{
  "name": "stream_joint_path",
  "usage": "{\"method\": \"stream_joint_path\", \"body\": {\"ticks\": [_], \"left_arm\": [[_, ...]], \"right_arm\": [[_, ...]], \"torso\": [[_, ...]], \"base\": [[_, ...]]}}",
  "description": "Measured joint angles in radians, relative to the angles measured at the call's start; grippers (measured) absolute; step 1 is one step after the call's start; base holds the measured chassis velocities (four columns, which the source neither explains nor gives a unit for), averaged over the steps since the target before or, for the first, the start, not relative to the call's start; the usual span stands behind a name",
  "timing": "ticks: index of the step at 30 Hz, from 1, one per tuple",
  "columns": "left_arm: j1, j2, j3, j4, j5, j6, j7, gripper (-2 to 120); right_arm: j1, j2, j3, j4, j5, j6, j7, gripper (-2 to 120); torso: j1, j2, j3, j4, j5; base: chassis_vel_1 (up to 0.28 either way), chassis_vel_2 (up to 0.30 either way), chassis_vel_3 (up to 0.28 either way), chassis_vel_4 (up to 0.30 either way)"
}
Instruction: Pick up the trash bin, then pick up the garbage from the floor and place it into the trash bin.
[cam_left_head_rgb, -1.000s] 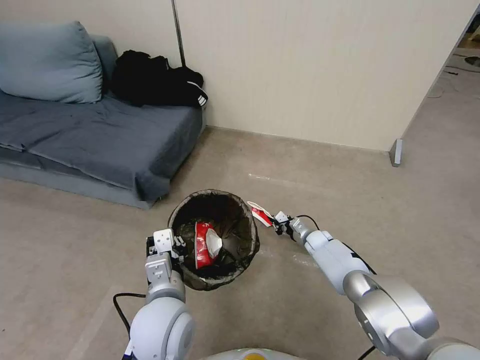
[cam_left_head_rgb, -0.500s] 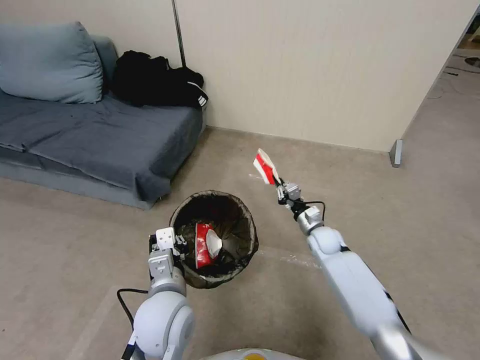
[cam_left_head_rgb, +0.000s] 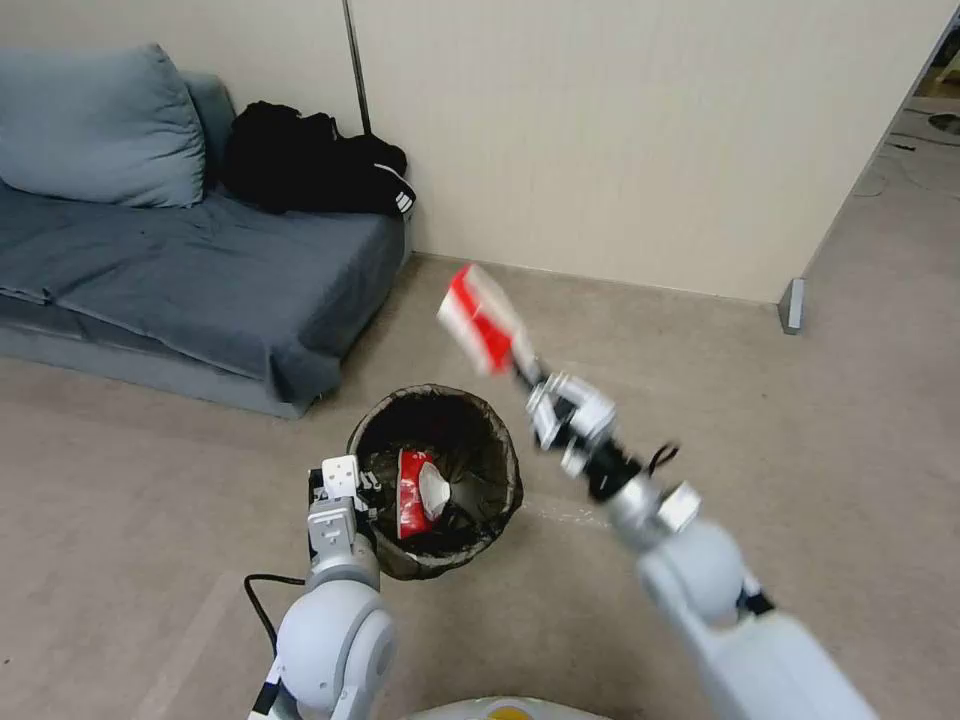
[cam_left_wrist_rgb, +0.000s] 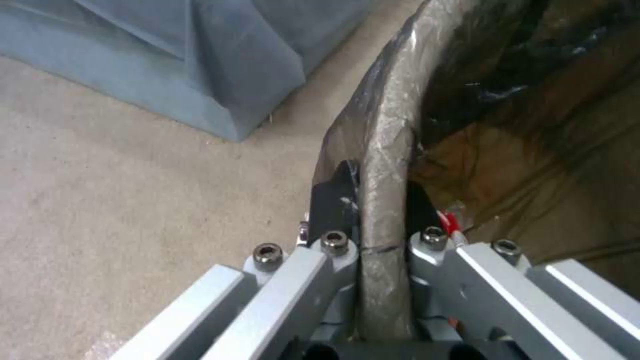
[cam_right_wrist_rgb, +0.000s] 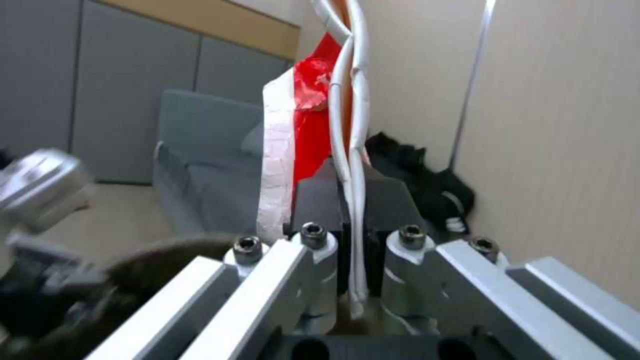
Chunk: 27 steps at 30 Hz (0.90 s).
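Observation:
The trash bin (cam_left_head_rgb: 436, 480), round with a dark bag folded over its rim (cam_left_wrist_rgb: 383, 165), stands on the floor in front of me. My left gripper (cam_left_head_rgb: 345, 490) (cam_left_wrist_rgb: 377, 210) is shut on its near-left rim. Inside the bin lie a red tissue packet (cam_left_head_rgb: 410, 492) and a white tissue (cam_left_head_rgb: 433, 488). My right gripper (cam_left_head_rgb: 530, 375) (cam_right_wrist_rgb: 352, 200) is shut on a flattened red-and-white paper cup (cam_left_head_rgb: 480, 318) (cam_right_wrist_rgb: 300, 125). It holds that garbage up in the air, above and just behind the bin's far rim.
A blue-grey sofa (cam_left_head_rgb: 190, 270) with a cushion (cam_left_head_rgb: 95, 125) and a black garment (cam_left_head_rgb: 310, 160) stands at the left. A beige wall (cam_left_head_rgb: 640, 140) runs behind the bin. Open floor (cam_left_head_rgb: 800, 430) lies to the right. A cable (cam_left_head_rgb: 258, 605) trails by my left arm.
My right gripper has lifted the flattened cup off the floor beside the bin and swung it up and to the left, toward the space over the bin. The left gripper keeps its hold on the rim.

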<state>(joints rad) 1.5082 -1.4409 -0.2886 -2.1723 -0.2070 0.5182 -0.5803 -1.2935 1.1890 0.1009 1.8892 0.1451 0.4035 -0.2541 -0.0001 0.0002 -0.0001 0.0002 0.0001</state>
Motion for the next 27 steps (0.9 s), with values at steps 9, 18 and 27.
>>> {"method": "stream_joint_path", "body": {"ticks": [9,18,27], "left_arm": [[0.005,-0.008,0.005,-0.009,0.008,-0.002,0.001,1],[0.008,-0.010,0.008,-0.024,0.008,-0.002,0.002,1],[0.010,-0.011,0.009,-0.029,0.013,-0.002,0.003,1]], "right_arm": [[-0.001,0.024,-0.084,-0.098,-0.038,0.016,-0.004,1],[0.020,0.038,-0.089,-0.194,-0.042,0.047,-0.009,1],[0.022,0.027,-0.086,-0.217,-0.060,0.047,-0.002,8]], "torso": [[0.000,0.000,0.000,0.0000,-0.0001],[0.000,0.000,0.000,-0.0001,0.0000],[0.000,0.000,0.000,-0.0002,-0.0001]], "base": [[0.000,0.000,0.000,0.000],[0.000,0.000,0.000,0.000],[0.000,0.000,0.000,0.000]]}}
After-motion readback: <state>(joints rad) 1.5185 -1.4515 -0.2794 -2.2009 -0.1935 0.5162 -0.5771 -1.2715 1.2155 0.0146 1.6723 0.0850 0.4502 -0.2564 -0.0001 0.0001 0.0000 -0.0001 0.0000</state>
